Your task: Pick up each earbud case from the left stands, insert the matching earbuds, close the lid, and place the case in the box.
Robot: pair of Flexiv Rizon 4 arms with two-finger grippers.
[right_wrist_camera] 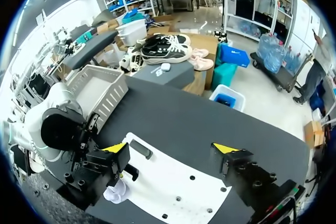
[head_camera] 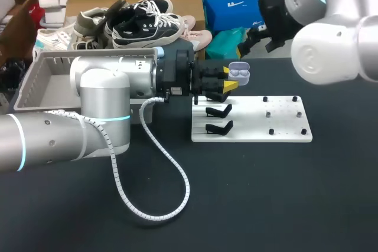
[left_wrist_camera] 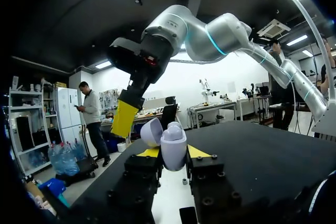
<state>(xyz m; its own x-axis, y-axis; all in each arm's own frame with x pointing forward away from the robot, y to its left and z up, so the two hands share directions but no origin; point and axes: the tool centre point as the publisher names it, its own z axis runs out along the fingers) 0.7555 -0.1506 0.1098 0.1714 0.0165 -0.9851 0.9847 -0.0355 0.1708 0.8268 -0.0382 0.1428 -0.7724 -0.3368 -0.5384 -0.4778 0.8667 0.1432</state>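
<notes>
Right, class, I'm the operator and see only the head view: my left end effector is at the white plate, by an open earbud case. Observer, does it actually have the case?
Observer: Yes. In the left wrist view both fingers of the left end effector press the earbud case from two sides.
Operator: And my right end effector? I see its arm and black gripper.
Observer: The right wrist view shows the right end effector open over the white plate, with nothing between its fingers.
Operator: How near the case?
Observer: In the left wrist view one of its yellow fingertips hangs close beside the open lid, seemingly not touching.
</notes>
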